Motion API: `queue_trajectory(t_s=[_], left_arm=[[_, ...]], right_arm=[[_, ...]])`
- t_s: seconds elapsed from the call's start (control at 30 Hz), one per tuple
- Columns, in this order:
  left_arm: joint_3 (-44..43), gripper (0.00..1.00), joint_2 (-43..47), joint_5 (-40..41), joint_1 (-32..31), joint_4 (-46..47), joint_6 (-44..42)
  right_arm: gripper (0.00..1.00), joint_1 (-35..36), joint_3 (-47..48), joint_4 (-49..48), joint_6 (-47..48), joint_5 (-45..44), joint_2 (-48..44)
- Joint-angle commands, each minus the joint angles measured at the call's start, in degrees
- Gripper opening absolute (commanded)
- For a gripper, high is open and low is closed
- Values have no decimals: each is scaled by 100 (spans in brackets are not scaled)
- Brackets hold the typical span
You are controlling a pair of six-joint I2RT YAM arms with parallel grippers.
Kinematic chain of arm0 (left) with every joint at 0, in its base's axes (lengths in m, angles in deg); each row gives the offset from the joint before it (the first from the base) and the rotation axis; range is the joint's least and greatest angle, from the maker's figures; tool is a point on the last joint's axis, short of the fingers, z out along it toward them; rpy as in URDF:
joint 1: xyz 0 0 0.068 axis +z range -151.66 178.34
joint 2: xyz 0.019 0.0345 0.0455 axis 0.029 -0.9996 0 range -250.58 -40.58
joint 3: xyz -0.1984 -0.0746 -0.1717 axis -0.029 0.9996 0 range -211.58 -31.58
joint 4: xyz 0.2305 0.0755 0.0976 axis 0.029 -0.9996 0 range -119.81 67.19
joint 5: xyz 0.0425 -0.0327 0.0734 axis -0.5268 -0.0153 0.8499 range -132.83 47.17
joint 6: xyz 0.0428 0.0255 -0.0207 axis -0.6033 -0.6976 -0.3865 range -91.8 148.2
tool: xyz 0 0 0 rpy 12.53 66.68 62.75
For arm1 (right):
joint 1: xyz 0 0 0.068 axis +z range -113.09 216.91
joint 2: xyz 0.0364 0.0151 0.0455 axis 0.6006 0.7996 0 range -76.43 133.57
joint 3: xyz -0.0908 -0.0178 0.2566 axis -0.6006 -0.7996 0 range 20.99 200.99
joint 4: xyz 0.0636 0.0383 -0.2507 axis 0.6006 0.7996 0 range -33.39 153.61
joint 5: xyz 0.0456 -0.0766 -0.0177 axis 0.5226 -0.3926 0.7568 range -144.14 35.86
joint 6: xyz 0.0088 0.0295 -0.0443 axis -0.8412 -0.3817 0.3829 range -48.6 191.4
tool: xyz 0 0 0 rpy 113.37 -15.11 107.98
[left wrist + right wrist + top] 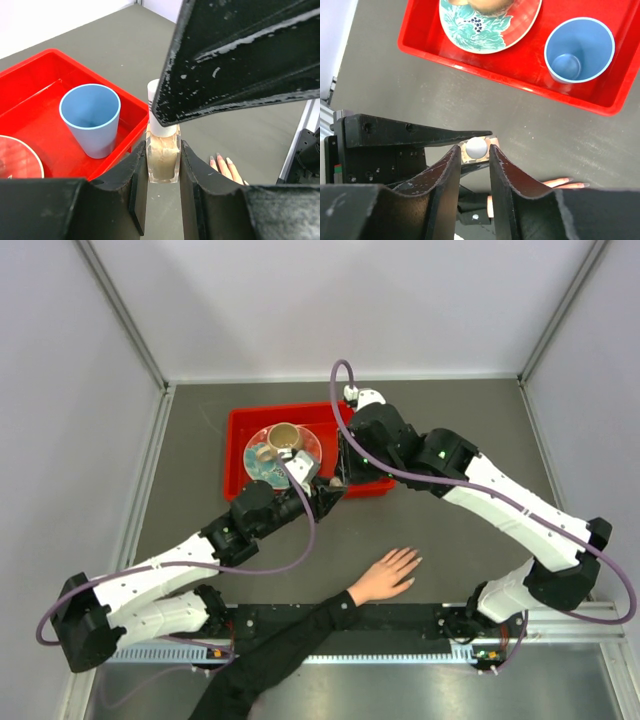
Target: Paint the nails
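The right gripper (475,150) sets its two black fingers close on either side of a white round cap (476,146) topping a small beige bottle (465,160); whether they touch it cannot be told. Black fingers (420,137) of the left gripper (485,149) reach in from the left, flanking that bottle. Beyond, on the grey table (385,90), a red plastic tray (520,77) holds an upright light-blue cup (579,50) and a teal-flowered plate (485,30). At lower right, light-skinned fingertips (557,183) with long pale nails (583,185) lie on the table.
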Motion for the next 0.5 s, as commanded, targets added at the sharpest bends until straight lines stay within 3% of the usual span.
queue_trajectory(t_s=[0.0, 0.3, 0.4, 0.43, 0.47], left_arm=[[-175, 0, 188, -97, -22, 77, 50], [-192, 0, 268, -114, -22, 24, 85], [-227, 0, 294, -220, -22, -11, 190], [-236, 0, 337, -237, -22, 6, 243], [-245, 0, 355, -333, -22, -2, 295]], right_arm=[[30, 62, 165, -152, 218, -62, 48], [30, 62, 139, -292, 324, 193, 100], [19, 62, 42, -389, 403, 307, 48], [6, 71, -1, -389, 490, 360, 30], [0, 62, -19, -389, 534, 430, 13]])
